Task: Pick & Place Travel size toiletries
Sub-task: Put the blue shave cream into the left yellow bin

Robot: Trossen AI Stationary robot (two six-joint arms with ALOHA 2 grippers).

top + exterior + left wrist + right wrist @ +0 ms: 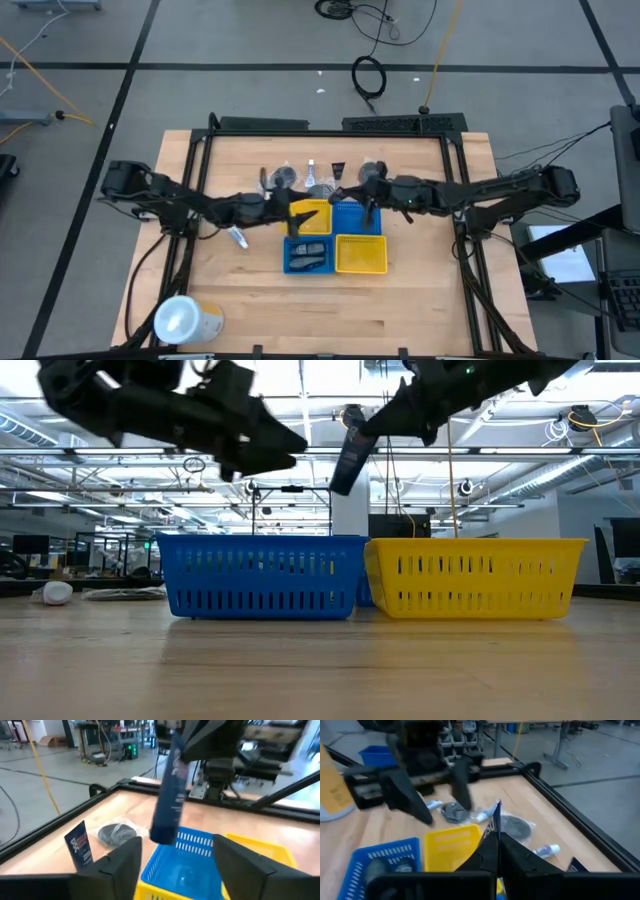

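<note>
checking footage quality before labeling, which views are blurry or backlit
Low view: both arms and the dark blue tube in the right pincer read near-black against bright ceiling lights; the blue slotted plastic basket is crisp. Left wrist view: the tube and the room behind are soft, the open left pincer a dark blur. Right wrist view: soft throughout. High view: evenly lit.

Bright overhead light — wrist views blurred, soft shadows.

Wooden table (400, 310), baskets (336, 254), toiletries (285, 177), perhaps wrapped
</note>
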